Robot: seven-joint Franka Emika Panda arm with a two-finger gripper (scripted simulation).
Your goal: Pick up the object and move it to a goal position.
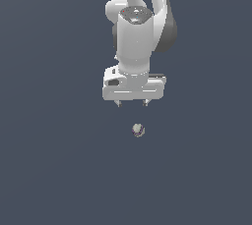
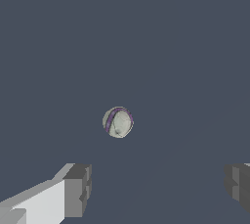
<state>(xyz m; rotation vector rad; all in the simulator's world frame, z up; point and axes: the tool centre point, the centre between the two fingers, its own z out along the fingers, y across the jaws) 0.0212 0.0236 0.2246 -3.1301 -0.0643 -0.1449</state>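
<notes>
The white arm (image 1: 140, 32) hangs over a flat, dark slate-blue ground (image 1: 49, 170), and its gripper (image 1: 132, 103) points straight down. Only the two short dark fingertips (image 1: 118, 103) show under the broad white palm block in the exterior view. The jaws stand wide apart and hold nothing. In the wrist view the gripper (image 2: 156, 189) shows as two grey pads (image 2: 78, 189) at the edges of the picture, with bare ground between them.

The ball (image 1: 138, 130) lies on the ground by itself (a small round thing, off-white with a purplish band across it). In the exterior view it sits just below the fingertips in the picture and slightly toward the exterior view's right of the midline between them, clear of both. How high the fingers stand above it cannot be told. In the wrist view the ball (image 2: 117, 122) sits ahead of the gap between the pads, not inside it, touching neither.

The ground around the ball runs unbroken to every edge of both pictures, with the same plain surface on all sides.
</notes>
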